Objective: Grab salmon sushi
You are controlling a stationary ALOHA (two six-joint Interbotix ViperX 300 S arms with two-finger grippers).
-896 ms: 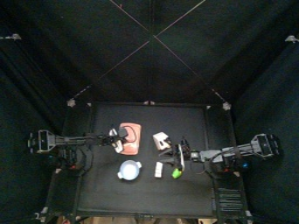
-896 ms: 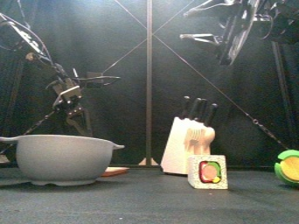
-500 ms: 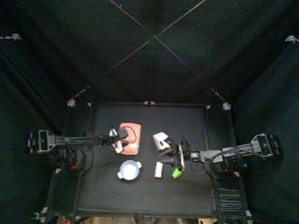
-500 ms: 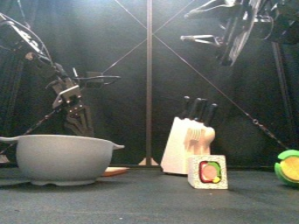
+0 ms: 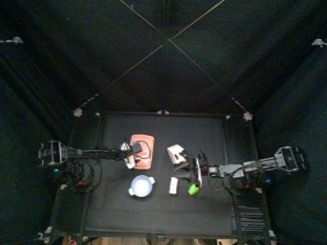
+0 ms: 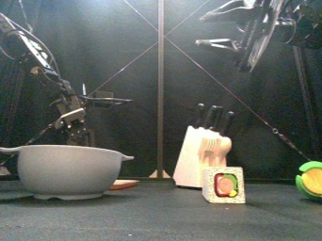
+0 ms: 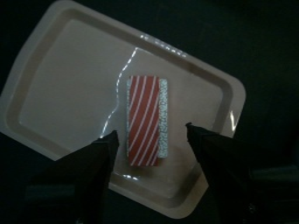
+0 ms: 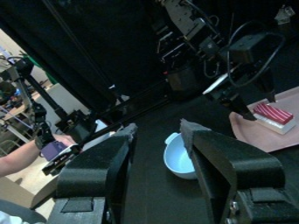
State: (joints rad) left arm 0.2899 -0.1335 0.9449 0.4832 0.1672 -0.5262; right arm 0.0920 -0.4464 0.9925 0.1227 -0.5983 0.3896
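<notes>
The salmon sushi (image 7: 147, 118), red-and-white striped on a white rice block, lies in the middle of a pink tray (image 7: 70, 79). My left gripper (image 7: 158, 150) hangs open right above it, one jaw on each side, apart from it. In the top view the left gripper (image 5: 132, 149) is over the tray (image 5: 147, 153); in the front view it (image 6: 83, 109) hangs above and behind the bowl. The sushi also shows in the right wrist view (image 8: 275, 114). My right gripper (image 5: 194, 170) is open and empty, held high (image 6: 247, 42) at the right.
A grey bowl (image 6: 63, 169) stands front left, also in the top view (image 5: 141, 187). A white knife block (image 6: 205, 152) stands mid-table. A green-edged maki roll (image 6: 225, 184) and a green-yellow item (image 6: 310, 179) stand front right. A person's hand (image 8: 47, 150) shows beyond the curtains.
My left gripper has come down and a little to the right over the tray. The right arm has not moved.
</notes>
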